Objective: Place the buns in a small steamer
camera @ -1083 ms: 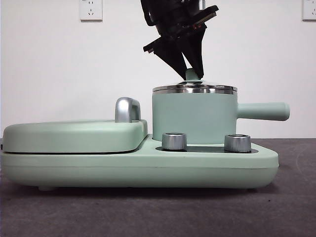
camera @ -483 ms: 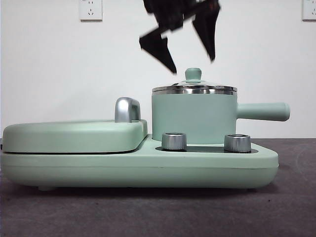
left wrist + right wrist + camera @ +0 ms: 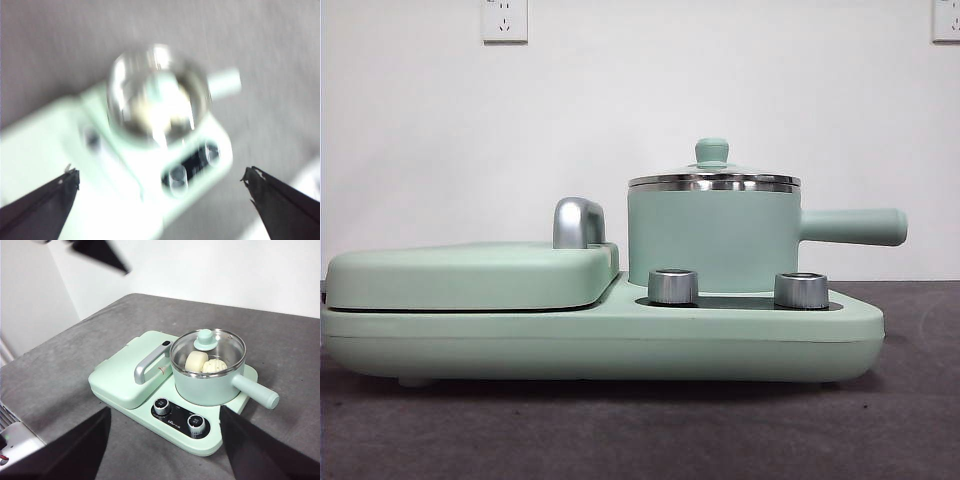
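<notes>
The small steamer (image 3: 715,235) stands on the right of its mint-green base, with the glass lid on and the green knob (image 3: 711,151) on top. In the right wrist view the steamer (image 3: 207,377) holds both buns under the lid: the smooth block (image 3: 196,361) and the ridged dome (image 3: 215,366). My left gripper (image 3: 160,175) is open and empty, high above the steamer (image 3: 160,95); its view is blurred. Its dark jaw also shows in the right wrist view (image 3: 100,252). My right gripper (image 3: 165,412) is open and empty, well back from the appliance. No gripper shows in the front view.
The flat hinged grill plate (image 3: 470,272) with a chrome handle (image 3: 578,222) fills the left of the base. Two steel dials (image 3: 673,286) (image 3: 801,290) stand in front of the steamer. The steamer's long handle (image 3: 855,226) sticks out to the right. Grey tabletop (image 3: 60,365) surrounds the appliance.
The gripper that was shut on the lid knob has let go, opened, and risen out of the front view. The lid stays on the steamer.
</notes>
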You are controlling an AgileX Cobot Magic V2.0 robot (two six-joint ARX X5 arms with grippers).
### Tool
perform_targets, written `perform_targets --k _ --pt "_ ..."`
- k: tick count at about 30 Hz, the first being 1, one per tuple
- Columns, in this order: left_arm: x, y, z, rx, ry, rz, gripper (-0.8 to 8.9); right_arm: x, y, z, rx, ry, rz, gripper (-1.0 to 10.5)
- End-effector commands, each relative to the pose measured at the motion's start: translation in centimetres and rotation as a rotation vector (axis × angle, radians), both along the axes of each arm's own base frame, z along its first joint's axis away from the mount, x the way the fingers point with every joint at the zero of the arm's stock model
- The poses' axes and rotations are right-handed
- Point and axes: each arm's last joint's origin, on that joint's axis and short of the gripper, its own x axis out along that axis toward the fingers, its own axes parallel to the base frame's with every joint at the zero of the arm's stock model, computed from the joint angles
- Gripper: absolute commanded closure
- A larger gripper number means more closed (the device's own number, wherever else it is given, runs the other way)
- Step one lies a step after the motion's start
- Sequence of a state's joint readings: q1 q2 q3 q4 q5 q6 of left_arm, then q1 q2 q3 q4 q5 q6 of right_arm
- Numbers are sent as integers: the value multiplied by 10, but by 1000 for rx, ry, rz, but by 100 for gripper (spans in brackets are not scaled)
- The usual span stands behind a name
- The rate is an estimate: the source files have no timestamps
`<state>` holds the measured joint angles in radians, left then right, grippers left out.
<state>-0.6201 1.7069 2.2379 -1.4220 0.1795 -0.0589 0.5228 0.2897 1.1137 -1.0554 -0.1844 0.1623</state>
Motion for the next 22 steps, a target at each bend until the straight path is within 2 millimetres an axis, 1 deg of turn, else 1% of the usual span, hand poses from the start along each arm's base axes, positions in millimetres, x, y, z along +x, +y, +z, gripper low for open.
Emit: perform_targets --k 1,3,7,11,14,17,19,20,21,22 --pt "-32 21 -15 77 66 -40 286 1 1 4 12 -2 6 605" --pt "-63 43 -29 92 75 -51 286 5 3 2 -12 5 8 605" --pt "-104 73 -49 12 -14 -31 286 14 8 -4 -40 30 24 605" --pt "-141 100 -65 -122 -156 2 286 22 15 -12 -40 56 69 605" --pt "-164 116 -79 -207 -258 16 290 28 18 -20 -50 76 73 605" --pt "-183 130 -93 -252 -285 35 352 32 21 -27 -63 103 73 605" --pt "-193 137 -101 -266 -285 43 449 33 21 -29 -61 112 69 605" --pt "-197 140 -104 -272 -284 48 558 33 21 -29 -61 113 71 623" --pt "-200 143 -106 -273 -285 48 712 33 21 -29 -58 115 83 712" --pt "-203 145 -108 -273 -287 48 817 32 22 -29 -59 113 92 908"
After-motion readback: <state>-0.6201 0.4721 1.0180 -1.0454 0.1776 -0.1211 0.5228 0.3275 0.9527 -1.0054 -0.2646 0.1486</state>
